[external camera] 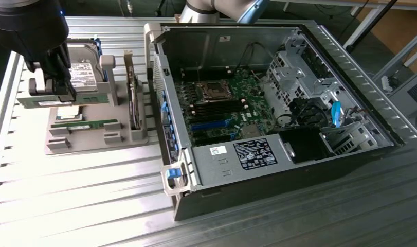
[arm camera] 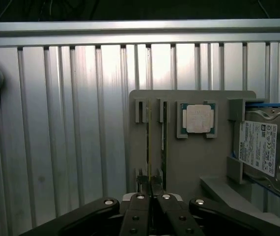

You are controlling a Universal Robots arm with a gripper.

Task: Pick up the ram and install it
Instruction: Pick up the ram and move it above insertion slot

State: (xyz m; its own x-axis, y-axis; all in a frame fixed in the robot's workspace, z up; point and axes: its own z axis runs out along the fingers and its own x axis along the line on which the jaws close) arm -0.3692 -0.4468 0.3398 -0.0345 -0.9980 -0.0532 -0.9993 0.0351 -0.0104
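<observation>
Table: ribbed metal top that carries everything.
Gripper: black, at 10 o'clock of the exterior view, hanging over the far-left part of the grey holder.
Jaws: drawn in narrow, pinching the thin edge of the ram; the wrist view shows the fingertips pressed to either face of the stick.
Ram: green stick with a white label, lengthwise between the jaws. Its end reaches past the holder's edge on the exterior view's left. Whether it is clear of its slot I cannot tell.
Second stick: the look-alike, lying in the holder at 5 o'clock of the gripper, apart from the held one.
Holder: grey block with notched rests, at 9 o'clock of the computer case.
Hard drive: on the holder at 1 o'clock of the gripper.
CPU chip: square and silver, in its own nest on the holder, between the sticks and the hard drive.
Expansion card: dark, standing on edge at the holder's side nearest the case.
Computer case: open, lying on its side.
Motherboard: inside the case, with long black and blue slots at 6 o'clock of the CPU socket.
</observation>
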